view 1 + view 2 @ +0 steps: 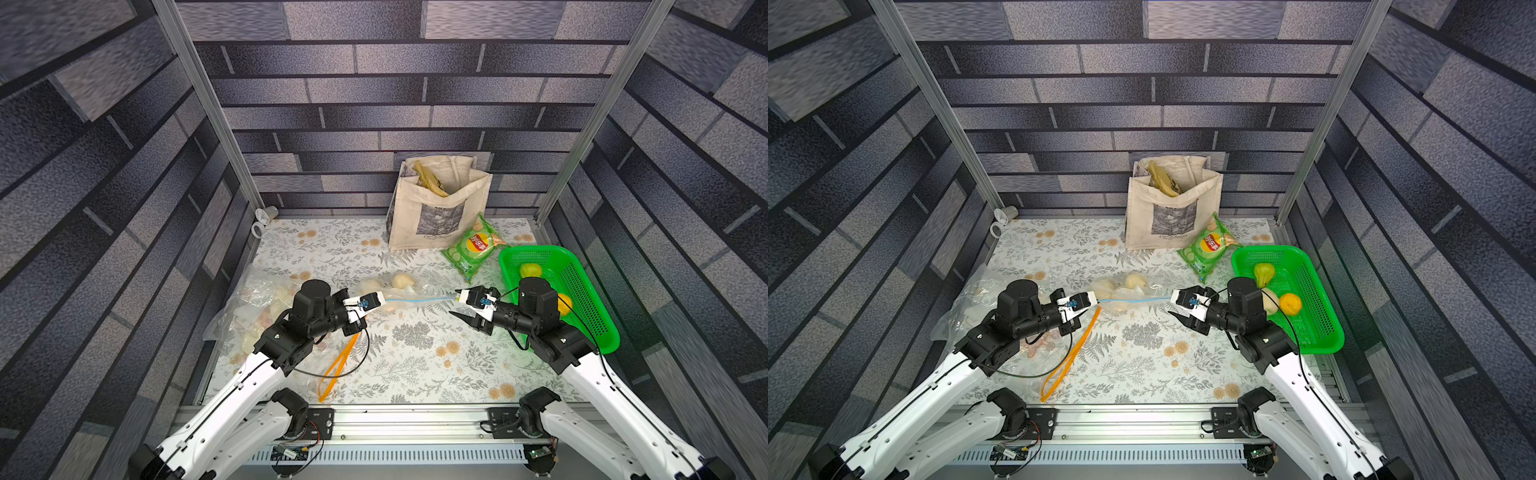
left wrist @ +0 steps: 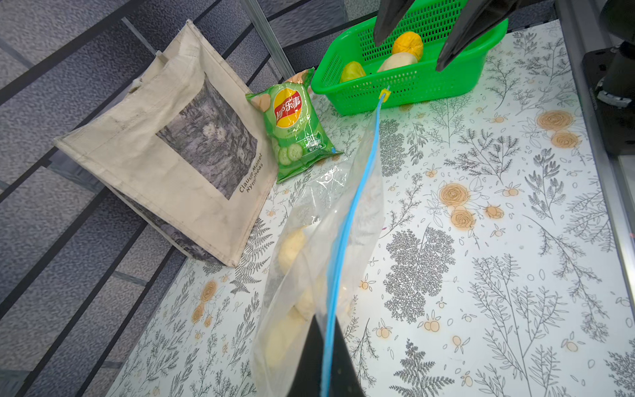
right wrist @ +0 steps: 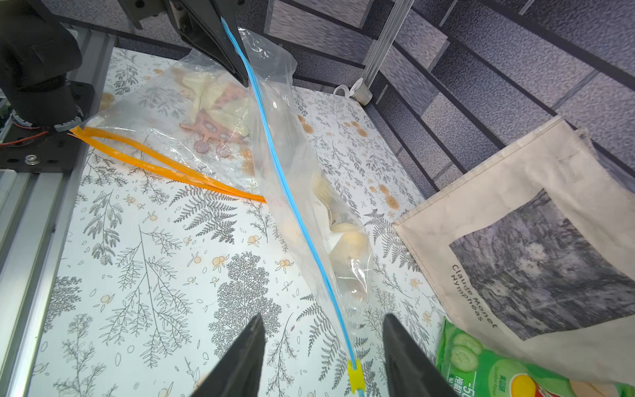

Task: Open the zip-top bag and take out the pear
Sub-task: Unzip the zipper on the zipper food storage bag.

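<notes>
- Brick-patterned walls close in my floral worktop (image 1: 415, 365) on three sides.
- At the worktop's centre, the zip-top bag (image 1: 415, 293) stretches from 9 to 3 o'clock, and its blue zip strip (image 3: 292, 206) is pulled straight.
- I see the pear (image 2: 292, 245) inside that bag, among other pale fruit, on the 12 o'clock side of the strip.
- My left gripper (image 1: 381, 300) has its jaws pinched tight on the bag's 9 o'clock end, right on the strip.
- My right gripper (image 3: 323, 319) waits at the 3 o'clock end with its jaws well parted and gripping nothing. The yellow slider (image 3: 354, 374) sits between them.
- At 3 o'clock a green basket (image 1: 536, 248) holds three fruits.
- A chip packet (image 1: 473, 247) lies near 1 o'clock, just beside the tote bag (image 1: 436, 208) at 12.
- A second clear bag (image 1: 249, 307) with an orange zip lies at 9 o'clock.
</notes>
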Controlling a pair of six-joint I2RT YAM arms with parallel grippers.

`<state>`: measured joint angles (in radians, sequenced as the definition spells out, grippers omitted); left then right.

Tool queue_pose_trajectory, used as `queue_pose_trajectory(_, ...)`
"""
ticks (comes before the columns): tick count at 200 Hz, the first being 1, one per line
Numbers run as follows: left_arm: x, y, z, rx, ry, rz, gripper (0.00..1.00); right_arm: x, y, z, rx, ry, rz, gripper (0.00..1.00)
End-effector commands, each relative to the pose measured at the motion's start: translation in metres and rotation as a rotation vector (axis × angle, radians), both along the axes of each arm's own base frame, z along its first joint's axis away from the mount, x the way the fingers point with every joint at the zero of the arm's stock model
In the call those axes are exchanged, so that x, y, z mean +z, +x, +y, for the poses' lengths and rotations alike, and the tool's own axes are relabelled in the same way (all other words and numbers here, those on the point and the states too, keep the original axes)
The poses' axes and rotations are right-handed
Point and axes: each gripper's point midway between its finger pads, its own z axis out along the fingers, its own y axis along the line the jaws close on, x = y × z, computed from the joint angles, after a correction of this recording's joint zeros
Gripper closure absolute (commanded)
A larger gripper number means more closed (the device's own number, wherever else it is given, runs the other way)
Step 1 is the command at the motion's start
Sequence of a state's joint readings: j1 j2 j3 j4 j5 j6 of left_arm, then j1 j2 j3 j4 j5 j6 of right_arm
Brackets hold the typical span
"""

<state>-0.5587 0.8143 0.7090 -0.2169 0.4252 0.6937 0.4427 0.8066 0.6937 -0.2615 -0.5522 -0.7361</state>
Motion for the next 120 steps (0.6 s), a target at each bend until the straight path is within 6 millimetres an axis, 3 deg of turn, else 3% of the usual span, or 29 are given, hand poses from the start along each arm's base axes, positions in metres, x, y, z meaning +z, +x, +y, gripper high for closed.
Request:
queue_pose_trajectory(1, -0.012, -0.014, -0.008, -0.085, 0.026, -0.007, 1.0, 0.006, -0.007, 0.006, 0.077, -0.015, -0.044, 0.43)
queue_pose_trajectory(37, -0.021, -0.017, -0.014, -0.107, 0.051, -0.027, 1.0, -0.002, 0.001, -0.001, 0.046, -0.087, -0.097, 0.42)
queue_pose_trajectory(71, -0.029, -0.01, -0.017, -0.095, 0.088, -0.086, 1.0, -0.013, 0.014, -0.023, -0.09, -0.19, -0.121, 0.41)
queue_pose_trajectory(120, -0.033, -0.003, -0.017, -0.098, 0.14, -0.178, 1.0, -0.024, 0.011, -0.03, -0.097, -0.231, -0.161, 0.41)
